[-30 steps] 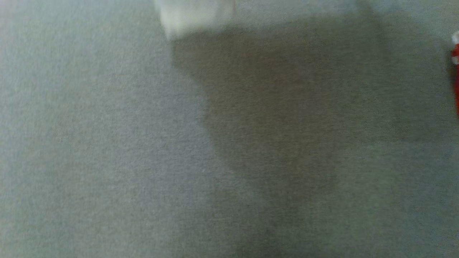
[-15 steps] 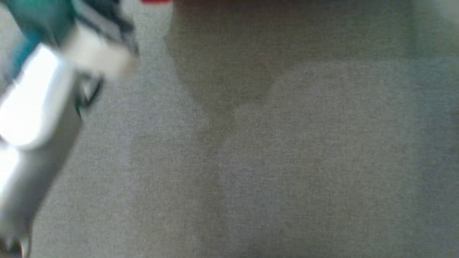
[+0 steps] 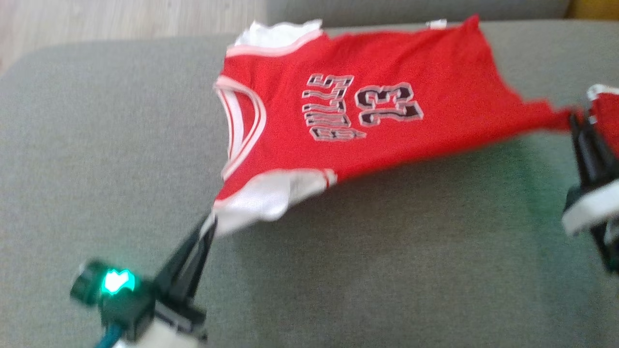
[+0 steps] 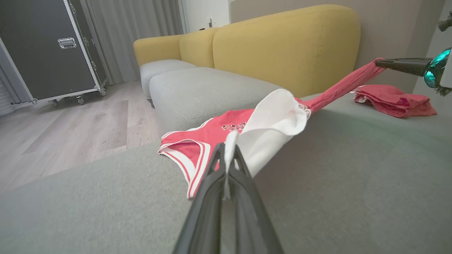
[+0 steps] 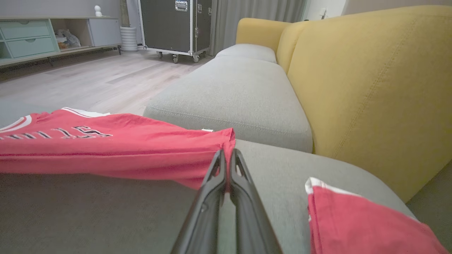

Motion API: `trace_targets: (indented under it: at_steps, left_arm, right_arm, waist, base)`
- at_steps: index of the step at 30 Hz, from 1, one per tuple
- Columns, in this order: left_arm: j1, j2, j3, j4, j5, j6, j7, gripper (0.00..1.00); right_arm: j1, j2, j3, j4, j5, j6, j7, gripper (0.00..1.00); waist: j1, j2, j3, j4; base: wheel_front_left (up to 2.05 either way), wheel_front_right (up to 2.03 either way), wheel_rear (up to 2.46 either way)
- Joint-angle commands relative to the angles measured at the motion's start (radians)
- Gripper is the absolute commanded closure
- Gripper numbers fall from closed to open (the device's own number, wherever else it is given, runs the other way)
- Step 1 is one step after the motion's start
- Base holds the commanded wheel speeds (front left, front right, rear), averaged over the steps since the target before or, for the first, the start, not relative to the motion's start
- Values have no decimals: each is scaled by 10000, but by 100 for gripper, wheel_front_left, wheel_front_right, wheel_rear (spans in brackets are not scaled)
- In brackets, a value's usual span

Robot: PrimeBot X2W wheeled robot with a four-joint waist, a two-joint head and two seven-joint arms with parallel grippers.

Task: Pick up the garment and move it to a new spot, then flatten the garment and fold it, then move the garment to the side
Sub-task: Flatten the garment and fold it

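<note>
My head view is soft, and its right edge cuts off my right gripper (image 3: 575, 121) and a folded red cloth (image 3: 607, 113) beside it. My right wrist view's left edge crops the red basketball jersey (image 5: 106, 148).

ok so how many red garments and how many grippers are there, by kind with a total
red garments: 2 (jersey, second red garment)
grippers: 2 (left gripper, right gripper)
total: 4
</note>
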Motion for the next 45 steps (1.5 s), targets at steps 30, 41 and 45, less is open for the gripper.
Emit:
trace_targets:
  at_steps: [30, 41, 45]
  left_arm:
    - [-5748, -581, -19, 3612, 1866, -1541, 322, 100]
    - [-6713, -1741, -51, 6087, 2012, -1484, -13, 0]
    - [-5583, -2247, 767, 5621, 1374, -741, -22, 0]
  right_arm:
    - [-999, 124, 481, 415, 201, -7, 375, 100]
    - [-1948, 319, 1071, 1557, 364, -7, 73, 0]
    - [-1845, 509, 590, 1624, 299, -7, -62, 0]
  waist:
    - [4, -1, 1769, -134]
    - [4, -1, 1994, -84]
    - [4, -1, 1634, -59]
  base:
    - [0, 0, 0]
    - [0, 0, 0]
    - [0, 0, 0]
